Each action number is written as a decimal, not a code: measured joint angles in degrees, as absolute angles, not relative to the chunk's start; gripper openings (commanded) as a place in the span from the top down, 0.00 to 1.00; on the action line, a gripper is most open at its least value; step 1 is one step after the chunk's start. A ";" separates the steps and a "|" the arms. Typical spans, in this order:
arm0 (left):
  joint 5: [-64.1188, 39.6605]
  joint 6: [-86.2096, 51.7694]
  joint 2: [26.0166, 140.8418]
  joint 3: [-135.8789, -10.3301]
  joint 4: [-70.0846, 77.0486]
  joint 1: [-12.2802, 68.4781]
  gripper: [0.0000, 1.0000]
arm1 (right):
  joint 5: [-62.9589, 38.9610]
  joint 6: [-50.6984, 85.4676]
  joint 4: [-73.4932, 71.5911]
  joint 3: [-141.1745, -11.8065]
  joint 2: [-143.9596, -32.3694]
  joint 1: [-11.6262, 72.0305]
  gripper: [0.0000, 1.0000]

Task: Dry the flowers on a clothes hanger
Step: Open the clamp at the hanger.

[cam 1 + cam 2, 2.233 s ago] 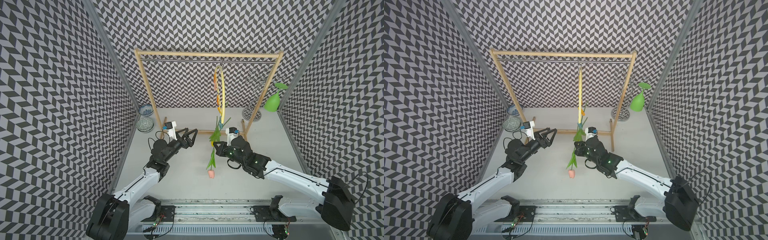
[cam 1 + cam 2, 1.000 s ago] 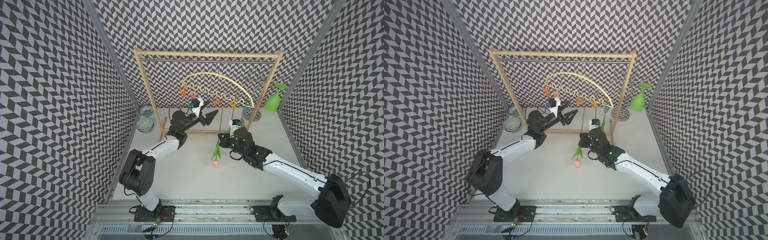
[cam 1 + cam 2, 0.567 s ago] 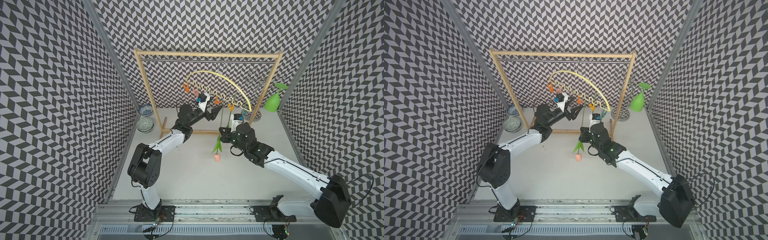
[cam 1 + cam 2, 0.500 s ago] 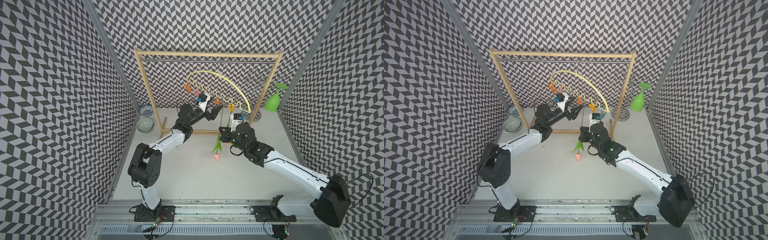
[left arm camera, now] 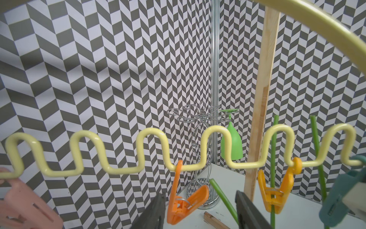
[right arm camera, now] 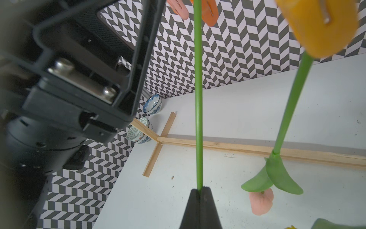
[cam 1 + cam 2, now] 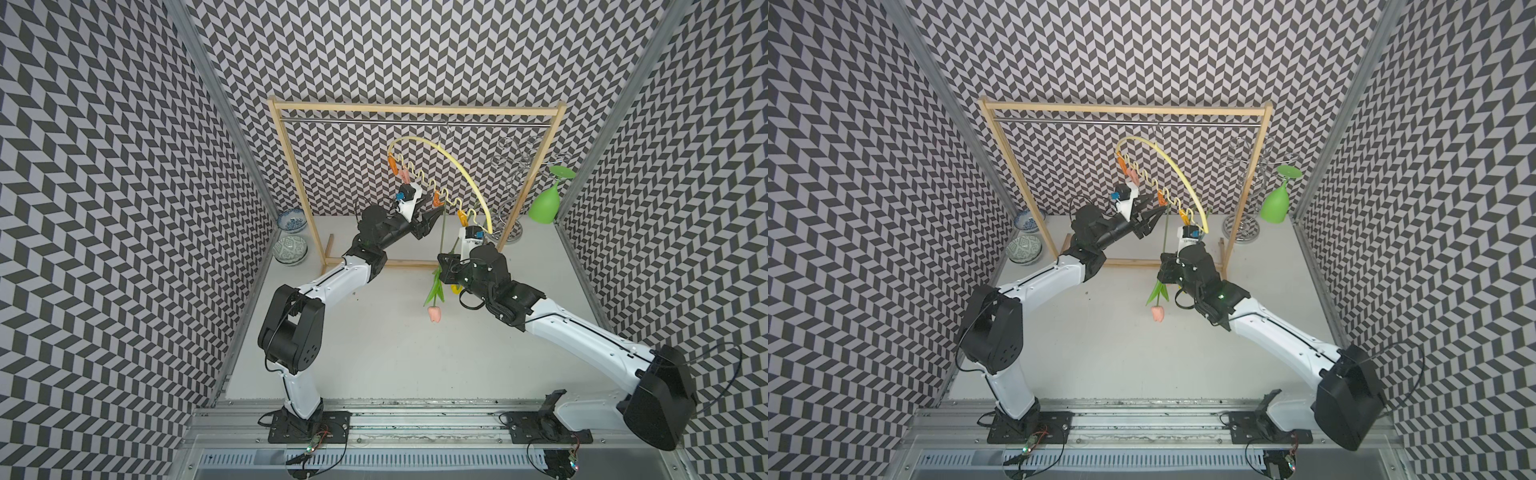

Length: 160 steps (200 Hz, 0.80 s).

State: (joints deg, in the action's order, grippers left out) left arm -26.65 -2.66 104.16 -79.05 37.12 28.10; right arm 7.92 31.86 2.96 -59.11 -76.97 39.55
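The hanger (image 5: 122,172) hangs by its hook from the rail (image 7: 415,121), above the table (image 7: 395,353). Two tulips look already pegged to its wavy bar. One stem runs through the yellow peg (image 5: 275,190) and another rises beside the teal peg (image 5: 340,198) at the bar's end. The step in hand is the third tulip.

The right claw (image 6: 200,191), below the hanger, is pinched tight on that tulip's stem (image 6: 198,99). It holds the tulip head-down, so the cut end reaches up to the bar. In the left wrist view the stem's tip sits just beside the orange peg (image 5: 184,196), next along the bar from the yellow one. A pink head (image 7: 434,313) hangs lower, under the right claw; I take it for this tulip's.

The left claw (image 5: 199,194) is half open, with a finger on each side of the orange peg and the stem tip between them too. One finger looks to touch the peg, but the other stands clear, so the peg is not yet squeezed.

Next, I judge, the left claw must press the peg's handles to open its mouth while the right claw steers the stem end in. The right claw should let go only once the peg bites. The hanger hangs free, so a push may swing the peg off the stem.
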 measured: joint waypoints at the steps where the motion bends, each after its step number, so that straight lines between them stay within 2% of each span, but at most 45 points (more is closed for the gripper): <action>1: -26.65 -2.66 104.16 -79.07 37.10 28.10 0.42 | 7.92 31.86 2.98 -59.11 -76.99 39.55 1.00; 38: -26.65 -2.83 104.66 -79.83 36.36 28.10 0.38 | 7.88 31.81 3.79 -59.48 -76.97 39.38 1.00; 111: -26.68 -3.60 106.17 -81.62 35.44 28.12 0.38 | 7.68 31.46 4.36 -59.77 -76.97 39.07 1.00; 160: -26.98 -4.23 106.87 -82.02 35.14 28.16 0.49 | 7.66 31.46 4.51 -59.77 -76.97 39.07 1.00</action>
